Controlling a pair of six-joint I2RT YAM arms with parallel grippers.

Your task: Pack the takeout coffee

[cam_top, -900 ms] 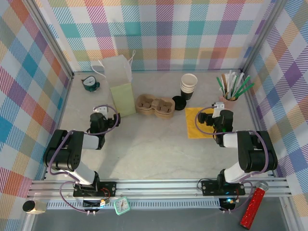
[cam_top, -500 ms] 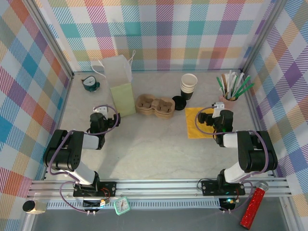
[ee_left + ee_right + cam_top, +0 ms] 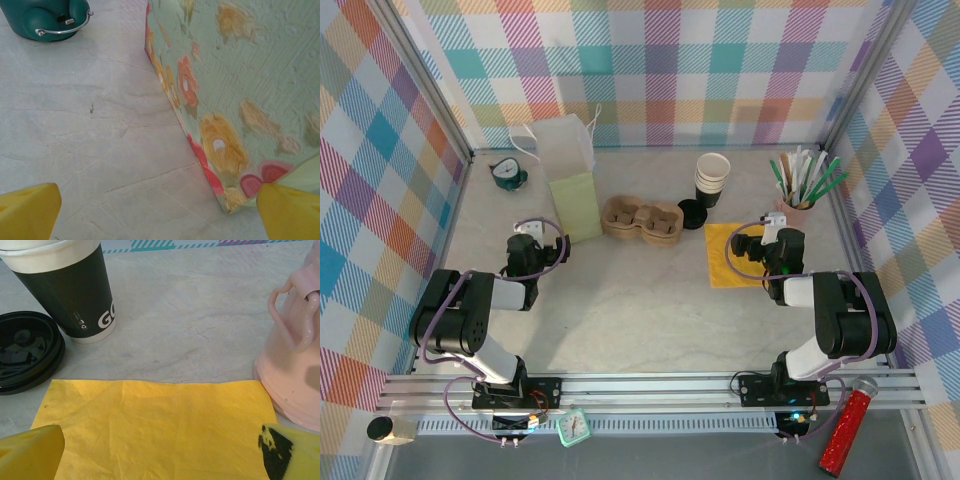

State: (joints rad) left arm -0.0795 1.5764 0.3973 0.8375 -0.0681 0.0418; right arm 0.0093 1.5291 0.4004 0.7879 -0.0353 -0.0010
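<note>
Presumably the coffee is light, though it would be heavier and liable to slosh if filled. Its paper wall is judged soft enough to be crushed by a hard squeeze. Its glossy lid is judged slippery and lies loose beside it. A hold is best taken across the wall below the rim, and the cup is best kept upright.

The coffee is seen toward the back of the table, in the stack of lidless cups and to the right of the carrier.

The right gripper is held wide open above the napkin, and nothing is gripped. From these jaws the coffee is found ahead and off to the left, past the napkin's far left corner. The mug is stood to the right.

The left gripper is likewise spread fully and is empty, with its tips set by the bag's near corner. From it the coffee is well apart, with the bag and the carrier lying between.
</note>
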